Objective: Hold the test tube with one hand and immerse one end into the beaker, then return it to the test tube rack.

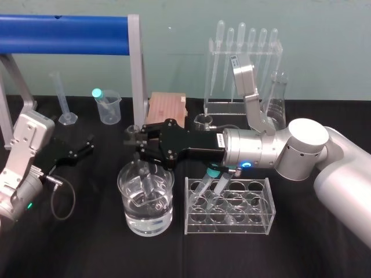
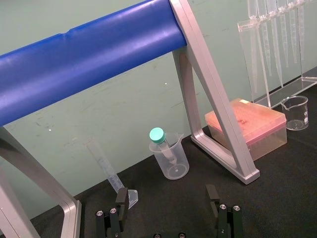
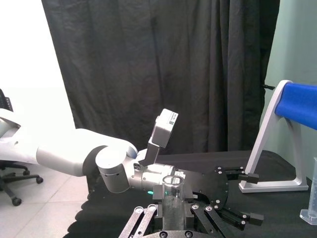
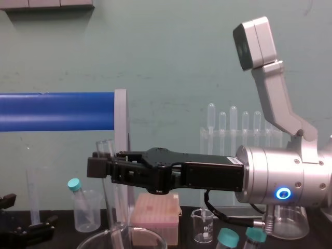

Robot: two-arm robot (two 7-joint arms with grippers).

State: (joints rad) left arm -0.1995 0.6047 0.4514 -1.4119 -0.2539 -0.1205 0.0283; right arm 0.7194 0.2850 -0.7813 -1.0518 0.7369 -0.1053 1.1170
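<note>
Your right gripper (image 1: 138, 152) pinches the test tube (image 4: 106, 149) just below its rim, and the tube stands almost upright with its lower end down inside the beaker (image 1: 123, 186). The rack (image 1: 255, 223) sits just beside the beaker on the robot's right, so you would likely lift straight up before carrying across. The left gripper (image 1: 81, 149) is parked far left with its fingers spread, and the small white label (image 1: 220, 138) on the right gripper is too small to read.
</note>
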